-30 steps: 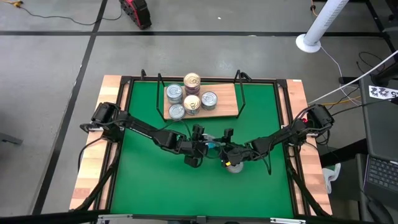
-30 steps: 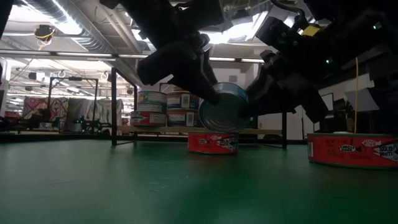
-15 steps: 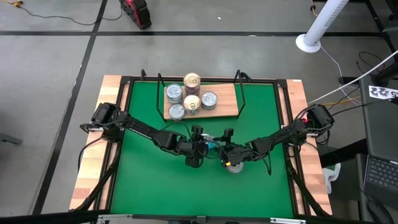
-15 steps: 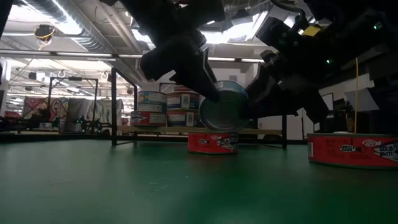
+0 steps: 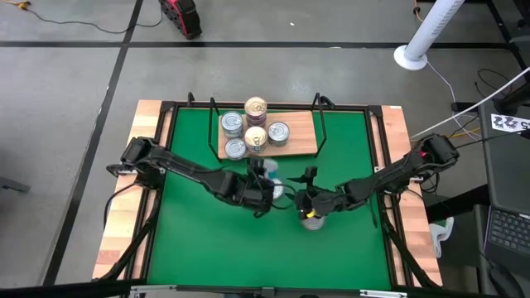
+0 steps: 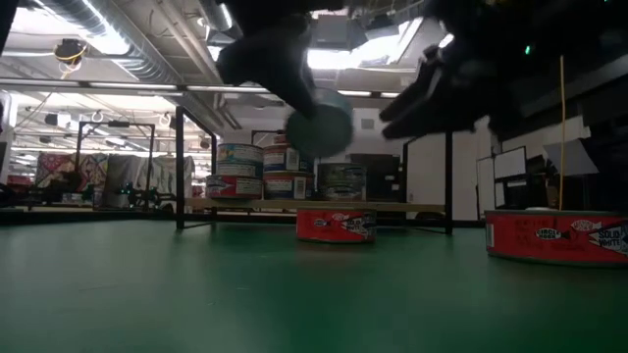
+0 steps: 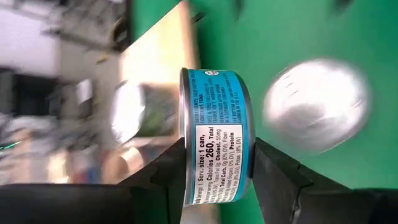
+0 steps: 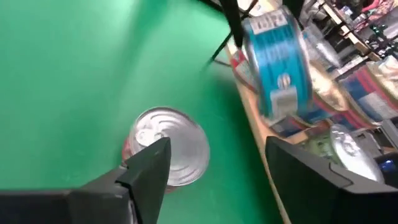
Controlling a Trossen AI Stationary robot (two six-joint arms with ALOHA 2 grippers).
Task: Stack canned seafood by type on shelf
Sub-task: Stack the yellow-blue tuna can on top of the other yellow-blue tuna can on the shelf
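A blue-labelled tin of canned seafood (image 7: 214,137) stands on edge in my left gripper (image 5: 267,184), above the middle of the green mat; the low view shows the tin (image 6: 319,127) in the air. My right gripper (image 5: 305,189) is open just to the tin's right and touches nothing. Between its fingers (image 8: 149,163), lower down, a silver-lidded tin (image 8: 168,152) with a red label rests on its bottom on the mat. The shelf (image 5: 300,142) at the far middle carries several tins, one stack (image 5: 256,108) higher than the rest. My left gripper pinches the blue tin by its two flat ends (image 7: 188,158), one finger on each, with the label band facing my wrist. The fingers come from the table's left, slanting down. The tin stands on edge, lifted clear of the mat.
Two red-labelled tins (image 6: 337,225) (image 6: 555,238) sit on the mat in the low view. One tin (image 5: 311,220) lies under my right arm. Black wire posts (image 5: 321,124) rise at the shelf's ends. Pale wooden planks (image 5: 124,223) flank the mat.
My right gripper has opened, let go of the blue tin and risen. My left gripper has lifted the tin higher above the mat and tipped its wrist upward. The tin stays on edge in the hold.
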